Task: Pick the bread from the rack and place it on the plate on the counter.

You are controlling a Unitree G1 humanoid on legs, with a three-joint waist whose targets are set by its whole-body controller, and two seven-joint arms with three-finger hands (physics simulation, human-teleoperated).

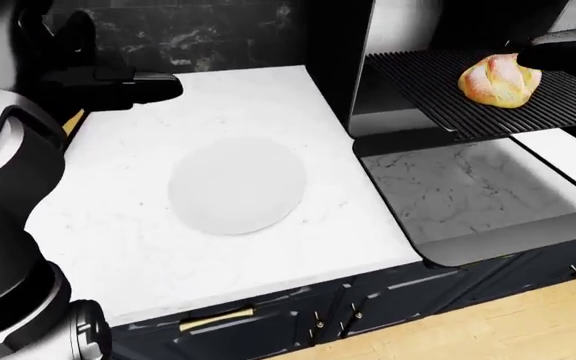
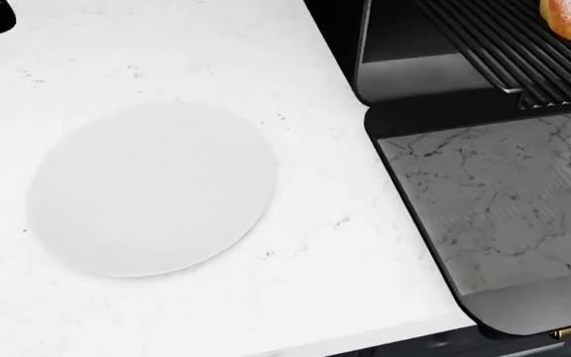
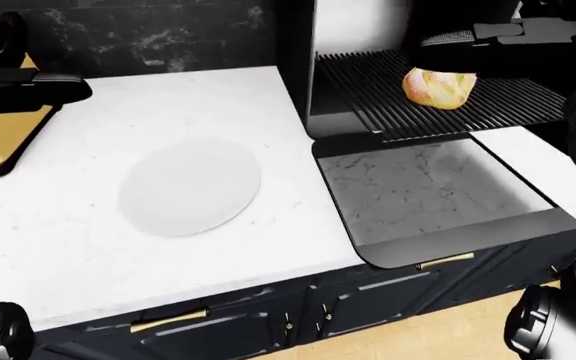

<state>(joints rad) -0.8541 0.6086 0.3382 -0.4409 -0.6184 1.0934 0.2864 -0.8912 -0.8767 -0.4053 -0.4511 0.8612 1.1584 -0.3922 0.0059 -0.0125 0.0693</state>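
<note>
The bread [image 3: 439, 88], a golden round roll, lies on the dark ribbed rack [image 3: 438, 105] that is pulled out of the oven above the open oven door [image 3: 428, 195], and the right hand [image 3: 488, 36] is just above it, near its top side; I cannot tell if its fingers are apart or together. The white plate [image 2: 152, 190] is bare on the marble counter [image 2: 167, 44], left of the oven door and well apart from the bread. The left hand [image 1: 118, 84] hangs over the far left part of the counter with nothing in it, and its fingers are too dark to tell their state.
</note>
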